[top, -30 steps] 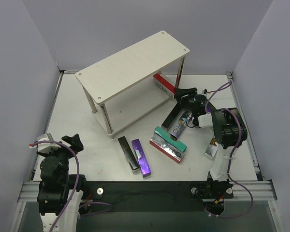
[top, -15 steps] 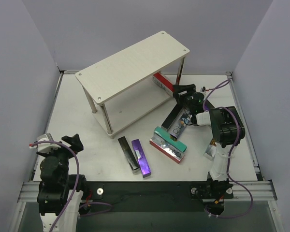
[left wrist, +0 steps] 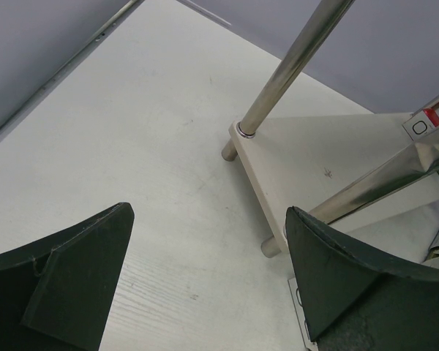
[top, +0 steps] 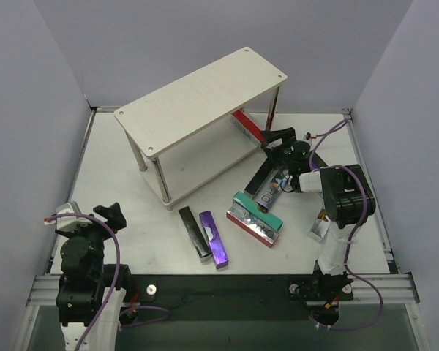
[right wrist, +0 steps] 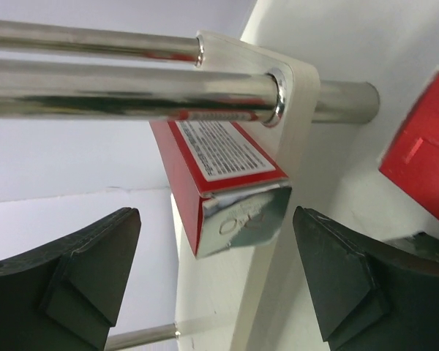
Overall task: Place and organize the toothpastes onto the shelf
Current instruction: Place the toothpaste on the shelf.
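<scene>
Left arm (top: 80, 256) sits folded up at near left, left pincer (left wrist: 205, 219) spread wide with nothing between its fingers. Right arm (top: 342, 201) reaches far and left from its near-right base, right pincer (top: 279, 140) down low, fingers apart, gripping nothing.
</scene>
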Tool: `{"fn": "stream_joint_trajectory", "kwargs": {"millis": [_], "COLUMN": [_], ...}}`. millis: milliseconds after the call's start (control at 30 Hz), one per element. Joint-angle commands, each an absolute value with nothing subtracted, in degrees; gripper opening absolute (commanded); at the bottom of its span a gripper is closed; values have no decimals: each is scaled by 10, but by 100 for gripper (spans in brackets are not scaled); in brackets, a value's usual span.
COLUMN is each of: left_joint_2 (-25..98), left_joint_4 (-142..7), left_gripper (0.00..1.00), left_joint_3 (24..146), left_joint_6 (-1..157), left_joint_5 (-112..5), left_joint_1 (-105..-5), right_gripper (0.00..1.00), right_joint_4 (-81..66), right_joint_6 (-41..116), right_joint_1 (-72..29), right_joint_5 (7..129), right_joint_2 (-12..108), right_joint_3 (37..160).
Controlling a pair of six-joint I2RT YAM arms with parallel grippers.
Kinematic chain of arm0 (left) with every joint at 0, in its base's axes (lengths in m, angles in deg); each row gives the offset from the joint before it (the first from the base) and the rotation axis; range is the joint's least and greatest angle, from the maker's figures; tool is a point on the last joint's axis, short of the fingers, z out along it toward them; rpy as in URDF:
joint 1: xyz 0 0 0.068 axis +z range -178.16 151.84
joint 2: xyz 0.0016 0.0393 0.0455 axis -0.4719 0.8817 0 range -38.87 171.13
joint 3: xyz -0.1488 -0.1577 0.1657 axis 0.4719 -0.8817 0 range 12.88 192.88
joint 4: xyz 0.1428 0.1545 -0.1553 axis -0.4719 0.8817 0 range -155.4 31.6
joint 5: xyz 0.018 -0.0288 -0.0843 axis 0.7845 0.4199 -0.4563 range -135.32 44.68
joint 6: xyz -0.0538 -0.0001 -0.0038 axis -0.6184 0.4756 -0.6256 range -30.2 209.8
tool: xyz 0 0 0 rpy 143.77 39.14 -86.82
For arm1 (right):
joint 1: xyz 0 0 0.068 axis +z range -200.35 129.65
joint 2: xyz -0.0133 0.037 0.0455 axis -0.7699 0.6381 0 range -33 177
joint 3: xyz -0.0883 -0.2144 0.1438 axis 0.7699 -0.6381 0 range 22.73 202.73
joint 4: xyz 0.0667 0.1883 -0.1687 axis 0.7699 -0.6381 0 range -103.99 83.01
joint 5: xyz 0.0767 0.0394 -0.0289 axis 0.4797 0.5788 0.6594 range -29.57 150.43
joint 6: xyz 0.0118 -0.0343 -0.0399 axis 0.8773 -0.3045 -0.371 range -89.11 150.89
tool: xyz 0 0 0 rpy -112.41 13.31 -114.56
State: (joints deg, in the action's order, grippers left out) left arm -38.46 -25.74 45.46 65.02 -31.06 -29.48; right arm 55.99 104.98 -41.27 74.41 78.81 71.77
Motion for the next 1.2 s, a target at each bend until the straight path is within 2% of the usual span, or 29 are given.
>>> {"fn": "stream_joint_trajectory", "kwargs": {"millis": [0,133,300,500,667,933,1167], "left_joint_2": [-443,-443,-443,-442,-442,-441,-439], "left_joint_4": [-281,-280,-282,-282,-282,-282,-282], "left_gripper": [96,96,96,96,96,96,96], "left_joint_3": [456,457,455,455,455,455,456], "left_joint_6": [659,659,659,659,660,660,660], "left_joint_5": [-318,-318,-319,-320,-321,-321,-320], "left_joint_1": [-289,-289,-289,-289,-289,-289,-289], "right_gripper": [91,90,71,58,56,47,43], "right_joint_4": [527,501,472,469,478,484,477], "right_joint_6": [1002,999,986,992,1007,1010,1009], "right_joint_1": [-418,-427,-424,-424,-421,-414,-413], "right_joint_5": [750,752,757,755,759,757,754], "right_joint_2": [735,711,683,681,698,732,754], "right_joint_3": [696,673,668,680,709,749,770]}}
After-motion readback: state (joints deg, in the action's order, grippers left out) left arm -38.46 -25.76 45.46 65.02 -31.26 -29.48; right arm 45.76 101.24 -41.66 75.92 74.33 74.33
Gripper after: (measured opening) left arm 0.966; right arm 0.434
